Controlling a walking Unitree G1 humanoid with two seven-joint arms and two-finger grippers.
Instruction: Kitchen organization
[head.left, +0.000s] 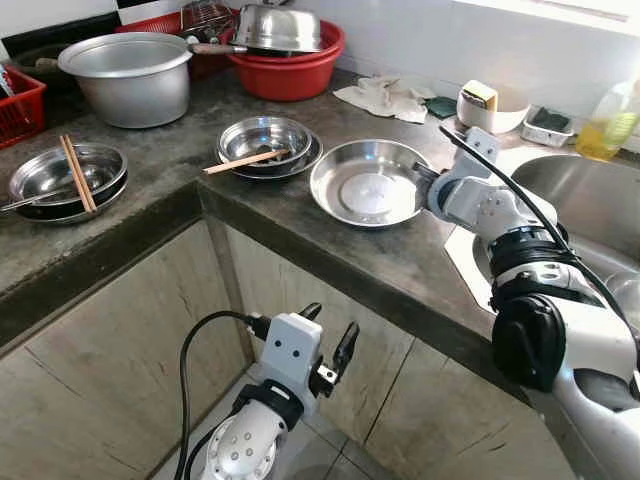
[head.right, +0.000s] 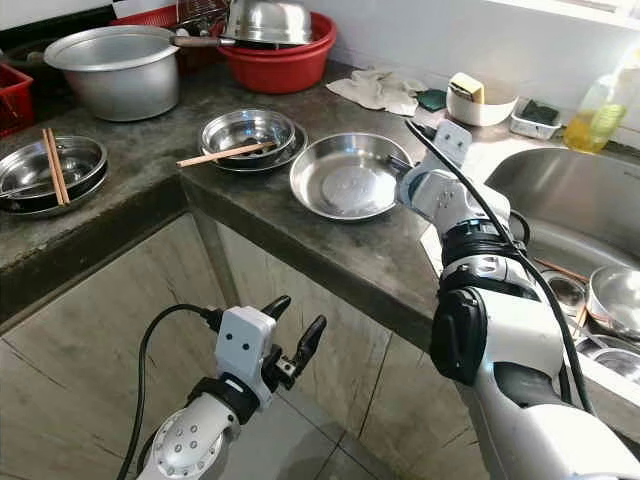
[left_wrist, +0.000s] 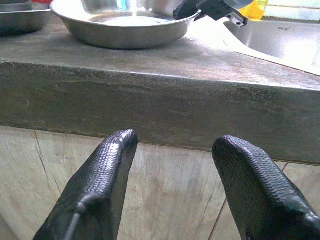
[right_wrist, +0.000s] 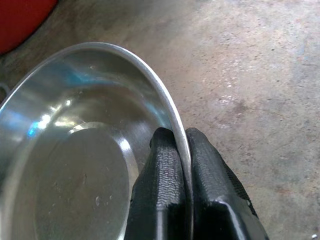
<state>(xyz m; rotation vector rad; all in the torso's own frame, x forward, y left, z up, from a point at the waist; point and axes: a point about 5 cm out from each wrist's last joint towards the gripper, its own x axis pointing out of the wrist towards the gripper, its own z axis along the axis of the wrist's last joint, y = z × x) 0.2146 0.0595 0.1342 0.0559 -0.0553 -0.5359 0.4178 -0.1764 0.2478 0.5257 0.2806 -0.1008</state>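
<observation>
A wide steel plate (head.left: 368, 181) rests on the dark stone counter (head.left: 330, 250) near the sink. My right gripper (right_wrist: 181, 145) is shut on the plate's right rim (right_wrist: 170, 112), one finger inside and one outside. A steel bowl (head.left: 265, 140) with a wooden chopstick (head.left: 245, 161) across it sits to the plate's left. Another bowl (head.left: 66, 176) with a pair of chopsticks (head.left: 76, 172) lies at the far left. My left gripper (head.left: 330, 340) hangs open below the counter edge, in front of the cabinet, with nothing between its fingers (left_wrist: 102, 175).
At the back stand a big steel pot (head.left: 132, 75), a red basin (head.left: 288, 70) with a steel bowl in it, a white cloth (head.left: 385, 97) and a sponge cup (head.left: 490, 105). The sink (head.right: 590, 250) on the right holds several dishes. A soap bottle (head.left: 610, 125) stands behind it.
</observation>
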